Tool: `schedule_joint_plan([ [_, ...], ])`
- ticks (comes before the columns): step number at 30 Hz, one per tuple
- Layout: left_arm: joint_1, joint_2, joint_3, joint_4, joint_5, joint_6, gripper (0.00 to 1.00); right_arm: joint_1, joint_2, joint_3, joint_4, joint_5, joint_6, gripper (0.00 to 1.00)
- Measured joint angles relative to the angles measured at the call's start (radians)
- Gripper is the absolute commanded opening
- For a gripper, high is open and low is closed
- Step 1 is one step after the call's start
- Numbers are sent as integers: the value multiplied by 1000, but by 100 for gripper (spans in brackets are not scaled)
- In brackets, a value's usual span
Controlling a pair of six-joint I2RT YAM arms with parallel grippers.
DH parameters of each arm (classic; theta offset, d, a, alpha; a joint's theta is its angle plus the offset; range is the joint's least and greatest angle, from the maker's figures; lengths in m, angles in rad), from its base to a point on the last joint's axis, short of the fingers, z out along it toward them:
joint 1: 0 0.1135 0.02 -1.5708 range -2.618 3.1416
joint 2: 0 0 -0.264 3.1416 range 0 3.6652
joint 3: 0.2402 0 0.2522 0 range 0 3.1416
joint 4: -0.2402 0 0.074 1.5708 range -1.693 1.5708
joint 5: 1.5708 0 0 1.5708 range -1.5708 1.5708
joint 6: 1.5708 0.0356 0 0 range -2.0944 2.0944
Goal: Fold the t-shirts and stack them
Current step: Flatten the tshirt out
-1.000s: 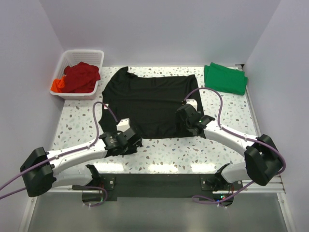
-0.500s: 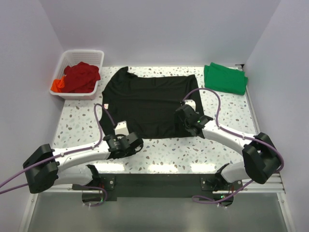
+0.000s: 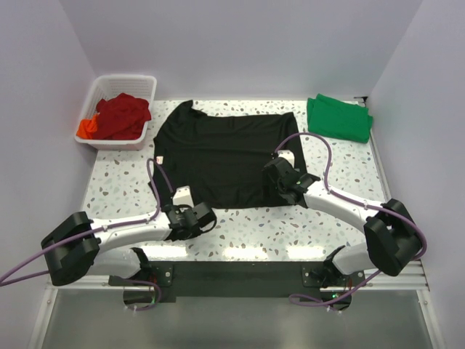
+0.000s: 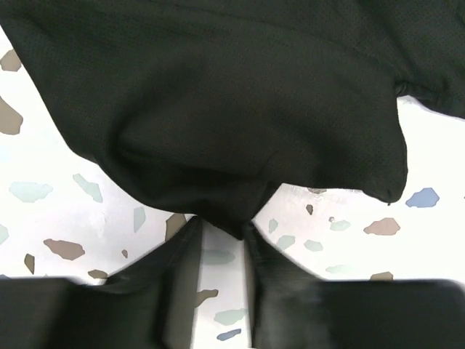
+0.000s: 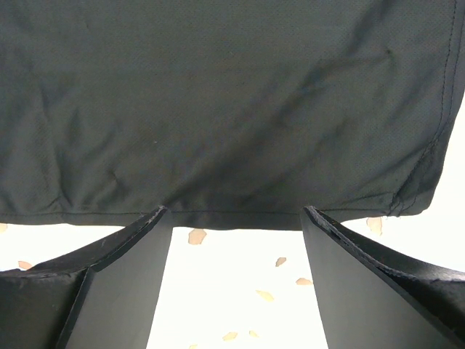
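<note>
The black t-shirt (image 3: 225, 153) lies spread flat in the middle of the table. Its near-left corner (image 4: 232, 211) is bunched between the tips of my left gripper (image 4: 220, 225) (image 3: 197, 217), whose jaws stand narrow and pinch the fabric. My right gripper (image 5: 232, 211) (image 3: 285, 187) is open wide at the shirt's near-right edge, its fingertips touching the hem (image 5: 240, 214) with nothing held. A folded green t-shirt (image 3: 338, 118) rests at the back right. The dark red t-shirt (image 3: 122, 115) and the orange one (image 3: 87, 129) lie crumpled in the basket.
The white slatted basket (image 3: 123, 77) stands at the back left corner. Purple walls close in the table on three sides. Purple cables loop over both arms above the shirt's near edge. Bare speckled tabletop (image 3: 116, 182) lies left of the shirt.
My left gripper has slid a little nearer and rightward at the shirt's near-left corner, and its jaws have narrowed onto the fabric. The right arm has barely moved.
</note>
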Motion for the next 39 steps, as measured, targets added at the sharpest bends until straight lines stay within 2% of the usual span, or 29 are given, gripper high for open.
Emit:
schedule_joint_plan([
  [5, -1, -3, -9, 3, -16, -9, 1, 0, 0, 0, 0, 0, 0, 75],
  [12, -22, -8, -10, -18, -34, -61, 0, 0, 0, 0, 0, 1, 1, 75],
  [23, -121, -172, -19, -235, -3, -186, 0, 6, 40, 0, 5, 1, 16, 74],
  [32, -195, -64, 64, -381, -13, -303, 0, 15, 45, 0, 8, 0, 20, 73],
  [36, -240, -12, 118, -423, -19, -358, 23, 15, 45, 0, 8, 1, 27, 74],
  [39, -278, 17, 136, -449, -19, -412, 32, 15, 44, 0, 4, 8, 35, 75],
])
